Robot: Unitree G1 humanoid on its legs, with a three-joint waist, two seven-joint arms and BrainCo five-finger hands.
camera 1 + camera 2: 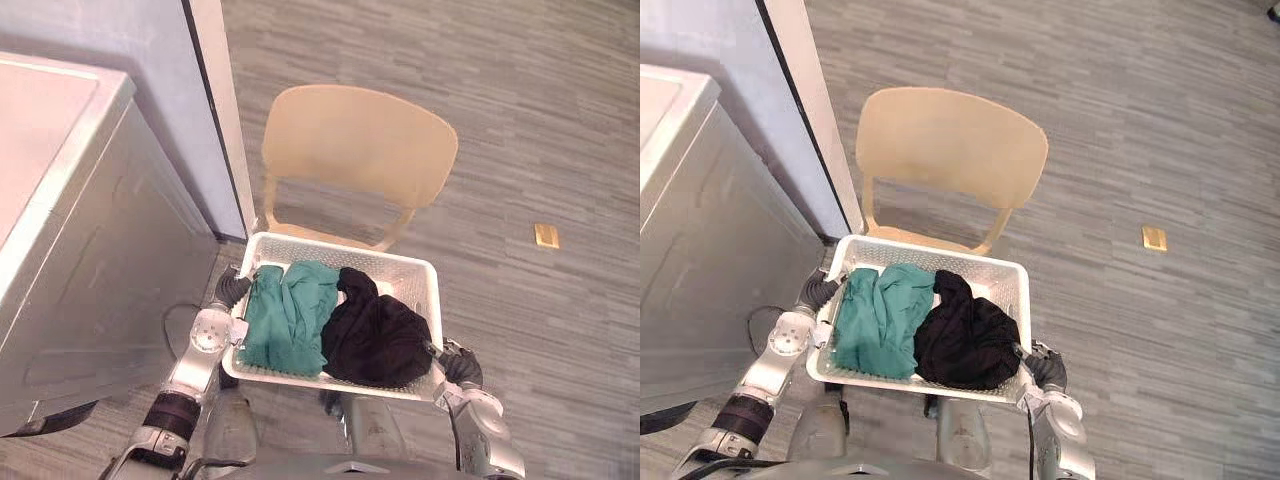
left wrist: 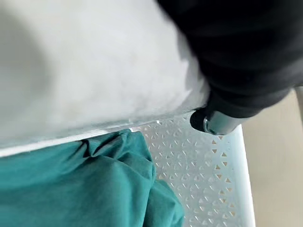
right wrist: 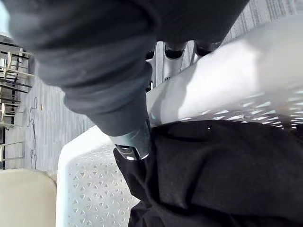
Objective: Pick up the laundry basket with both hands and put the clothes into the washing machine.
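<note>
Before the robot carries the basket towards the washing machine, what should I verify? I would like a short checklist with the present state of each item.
1. Left hand gripping the laundry basket rim, thumb over it: ok.
2. Right hand gripping the opposite rim: ok.
3. Green garment and black garment inside the basket: ok.
4. Basket lifted free of the chair: cannot tell.
5. Washing machine door open: cannot tell.

Both silver-grey arms are reaching forward with elbows bent. The left hand (image 1: 232,288) is gripping the basket (image 1: 400,272) at its left rim, thumb hooking inside. The right hand (image 1: 461,368) is pinching the right rim, thumb inside and fingers (image 3: 171,51) outside.
</note>
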